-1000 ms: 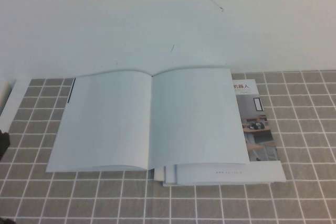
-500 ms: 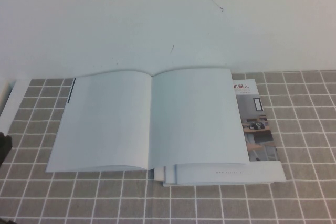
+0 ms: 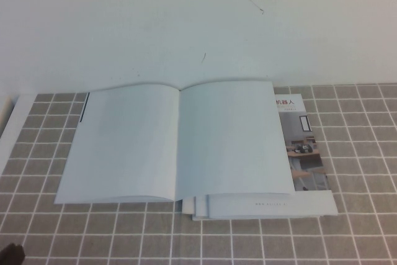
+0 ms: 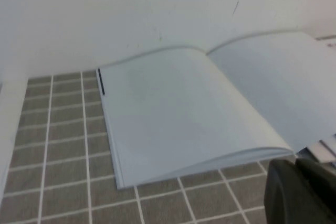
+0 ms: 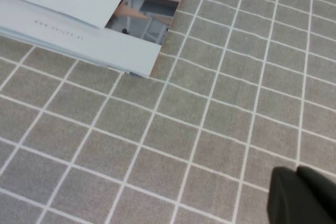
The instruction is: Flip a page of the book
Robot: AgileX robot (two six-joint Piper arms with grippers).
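The book [image 3: 177,144] lies open and flat on the tiled mat, and it also shows in the left wrist view [image 4: 173,108]. Its left page [image 3: 124,144] and right page [image 3: 232,141] are both plain white; no face with a photo grid shows. My left gripper [image 4: 295,165] is shut and empty, just off the book's near edge; in the high view only a dark bit of it [image 3: 11,254] shows at the near left corner. My right gripper [image 5: 295,171] is shut and empty over bare tiles to the near right of the book, and it is out of the high view.
A booklet with a red heading and a room photo [image 3: 301,147] lies under the book's right side, with loose white sheets [image 3: 260,206] sticking out at the near edge. It also shows in the right wrist view [image 5: 147,9]. A white wall stands behind.
The dark part of my left arm at the left edge has drawn back to the near left corner. The book has not moved.
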